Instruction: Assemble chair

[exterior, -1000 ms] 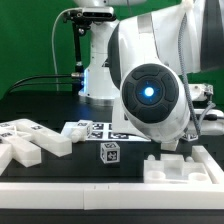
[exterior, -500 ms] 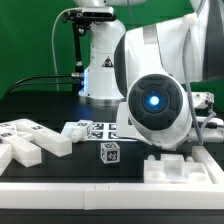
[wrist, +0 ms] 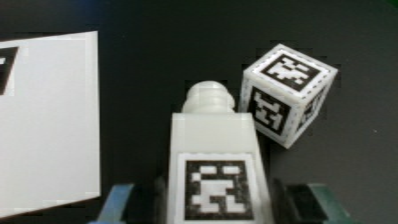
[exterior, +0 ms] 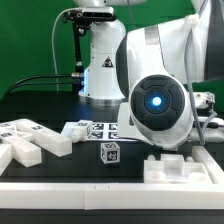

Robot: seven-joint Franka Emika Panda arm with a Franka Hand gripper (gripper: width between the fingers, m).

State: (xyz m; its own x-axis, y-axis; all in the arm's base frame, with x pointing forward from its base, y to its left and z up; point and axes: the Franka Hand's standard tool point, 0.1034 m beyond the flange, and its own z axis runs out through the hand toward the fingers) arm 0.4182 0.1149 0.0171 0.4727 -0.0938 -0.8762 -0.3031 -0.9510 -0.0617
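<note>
A white chair post (wrist: 217,140) with a rounded peg end and a square tag lies on the black table in the wrist view. My gripper (wrist: 221,208) straddles its near end, with one finger (wrist: 121,205) on each side. Dark strips lie between the fingers and the post, so contact does not show. A small tagged cube (wrist: 285,92) stands tilted just beside the post's peg end. In the exterior view my gripper and the post are hidden behind the arm's wrist (exterior: 160,108). Other white chair parts (exterior: 35,140) lie at the exterior view's left.
The marker board (wrist: 71,110) lies flat beside the post, and it also shows in the exterior view as the marker board (exterior: 95,128) behind the cube (exterior: 109,152). A white blocky piece (exterior: 185,168) sits at the front right, and the robot base (exterior: 98,60) stands behind.
The arm shifted a little toward the exterior view's right and lower a second ago, then held nearly still. Parts on the table have not moved.
</note>
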